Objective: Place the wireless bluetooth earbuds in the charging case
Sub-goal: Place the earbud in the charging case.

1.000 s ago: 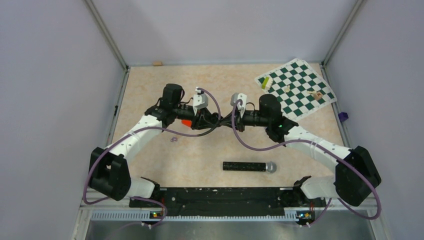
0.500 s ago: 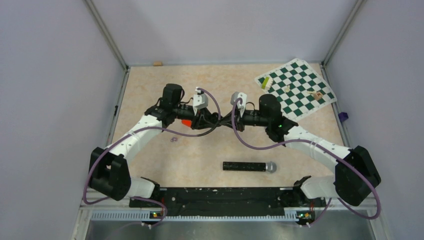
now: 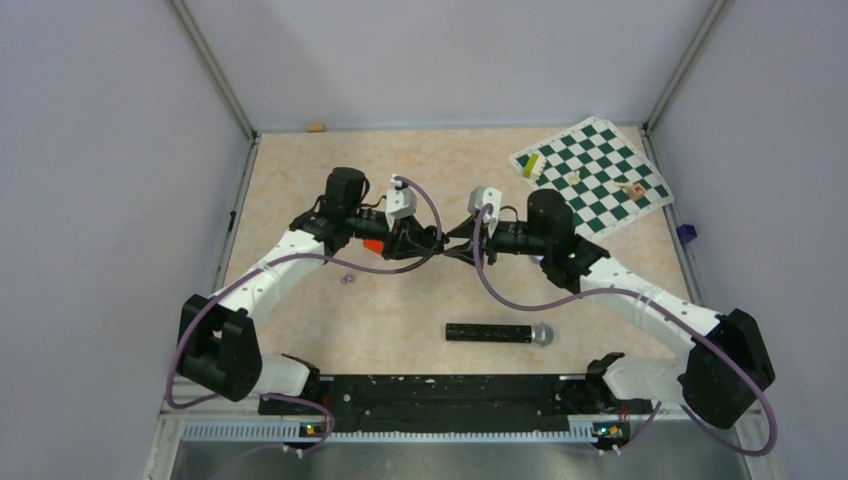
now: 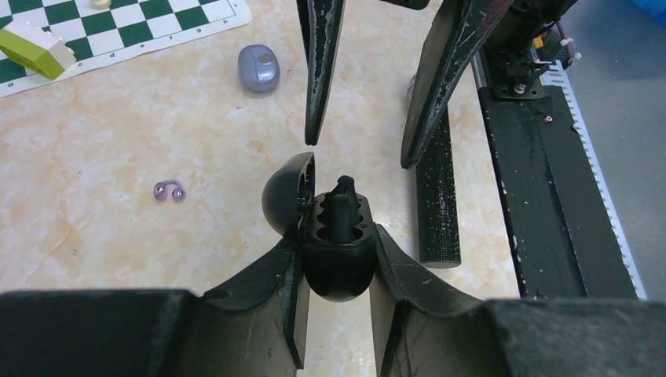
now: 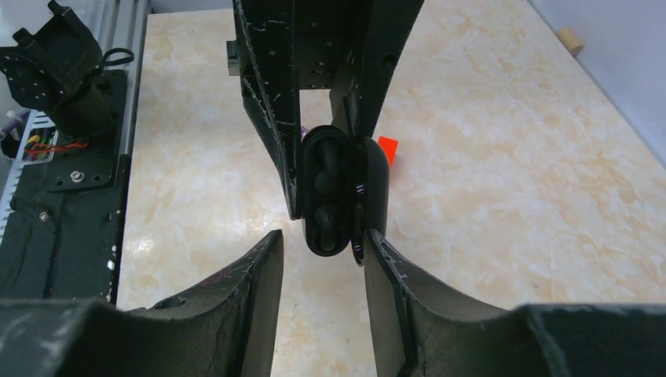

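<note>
**Beige bench, two claws meeting at an open case**

Pale lilac walls close in a beige, marble-patterned bench [image 3: 300,190]. Both white-and-black arms reach to its middle, tip to tip. A green-and-white chessboard mat [image 3: 590,175] lies askew at the far right corner, with a lime-and-white block [image 4: 31,49] resting on it. Nearer the arm bases lies a long black microphone with a silver head [image 3: 498,333], well apart from the claws.

The left claw [image 4: 338,236] is pinching the glossy black pill-shaped charging case [image 4: 338,275] by its rounded base and holds it above the bench, lid swung open to one side. The right claw [image 5: 322,236] faces it with its fingers spread. In the left wrist view its tips hang just beyond the open mouth of the case, touching nothing.

A small orange-red block [image 5: 387,149] sits on the bench beneath the left claw. An oval grey-blue computer mouse lies near the chessboard's edge, and a pair of tiny pale purple rings [image 4: 170,191] lies off to the side, well apart from everything.

The tiny black rounded earbuds [image 5: 328,169] sit inside the case. One stem stands up from its well in the left wrist view. The right wrist view shows two dark lumps in the hollow, probably both buds, though black on black makes that hard to confirm.
</note>
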